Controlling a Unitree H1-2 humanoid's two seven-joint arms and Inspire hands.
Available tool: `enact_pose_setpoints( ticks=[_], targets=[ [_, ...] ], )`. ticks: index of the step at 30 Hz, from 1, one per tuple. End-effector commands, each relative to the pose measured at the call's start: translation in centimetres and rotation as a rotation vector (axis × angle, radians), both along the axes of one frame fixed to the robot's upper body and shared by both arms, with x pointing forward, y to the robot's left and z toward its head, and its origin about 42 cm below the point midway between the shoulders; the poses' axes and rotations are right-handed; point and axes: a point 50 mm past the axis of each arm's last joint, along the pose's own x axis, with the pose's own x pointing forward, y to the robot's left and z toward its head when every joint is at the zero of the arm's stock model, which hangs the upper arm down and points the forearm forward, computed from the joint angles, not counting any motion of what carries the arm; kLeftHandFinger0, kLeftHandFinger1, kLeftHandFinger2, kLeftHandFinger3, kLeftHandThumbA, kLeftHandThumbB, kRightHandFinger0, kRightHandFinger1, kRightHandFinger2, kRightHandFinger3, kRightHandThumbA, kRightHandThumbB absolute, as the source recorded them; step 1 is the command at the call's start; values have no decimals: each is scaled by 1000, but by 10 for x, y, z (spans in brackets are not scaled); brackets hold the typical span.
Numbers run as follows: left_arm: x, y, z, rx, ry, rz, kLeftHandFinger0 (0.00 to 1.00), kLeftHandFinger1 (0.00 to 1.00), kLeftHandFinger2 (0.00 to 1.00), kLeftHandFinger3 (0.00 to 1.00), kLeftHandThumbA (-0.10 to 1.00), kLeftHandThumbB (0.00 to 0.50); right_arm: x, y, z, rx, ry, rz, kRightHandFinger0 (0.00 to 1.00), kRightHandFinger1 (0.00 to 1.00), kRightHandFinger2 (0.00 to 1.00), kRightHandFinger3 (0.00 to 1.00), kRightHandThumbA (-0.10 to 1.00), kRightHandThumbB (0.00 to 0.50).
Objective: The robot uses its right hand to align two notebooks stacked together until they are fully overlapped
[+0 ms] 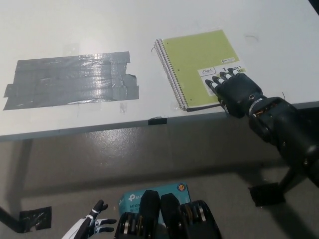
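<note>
Lime-green spiral-bound notebook lying flat on white desk, coil along left edge, white label near lower right corner. Black right hand pressing fingertips flat on that corner, gripping nothing. White left hand resting low, fingers spread.

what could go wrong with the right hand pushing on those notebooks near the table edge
1. The green notebook lies close to the front edge of the table, and the right robot hand presses on its near corner. A push toward the edge might slide the stack off.
2. Only the top cover is touched, so it may shift alone and undo the overlap.
The left robot hand hangs low, below the table, too far to steady anything.
</note>
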Motion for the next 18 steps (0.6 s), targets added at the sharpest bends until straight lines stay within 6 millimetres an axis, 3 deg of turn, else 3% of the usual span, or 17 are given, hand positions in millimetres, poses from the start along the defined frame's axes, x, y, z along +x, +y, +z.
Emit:
enact_pose_setpoints(
  ticks=[1, 4, 12, 18],
  targets=[
    [1, 2, 10, 10, -35, -35, 835, 790, 792, 1000, 1000, 500, -2, 2, -6, -33, 65, -15, 1000, 1000, 1000, 1000, 1000, 368],
    [2, 2, 9, -2, -33, -23, 757, 741, 773, 1000, 1000, 500, -2, 3, -3, -35, 69, -20, 1000, 1000, 1000, 1000, 1000, 381],
    [0, 0, 10, 3, -26, -39, 839, 784, 781, 1000, 1000, 500, 0, 2, 1, -92, 47, -19, 1000, 1000, 1000, 1000, 1000, 379],
    [1, -2, 11, 5, -29, -47, 781, 771, 794, 1000, 1000, 500, 5, 0, 8, -134, 28, -11, 1000, 1000, 1000, 1000, 1000, 434]
  ],
)
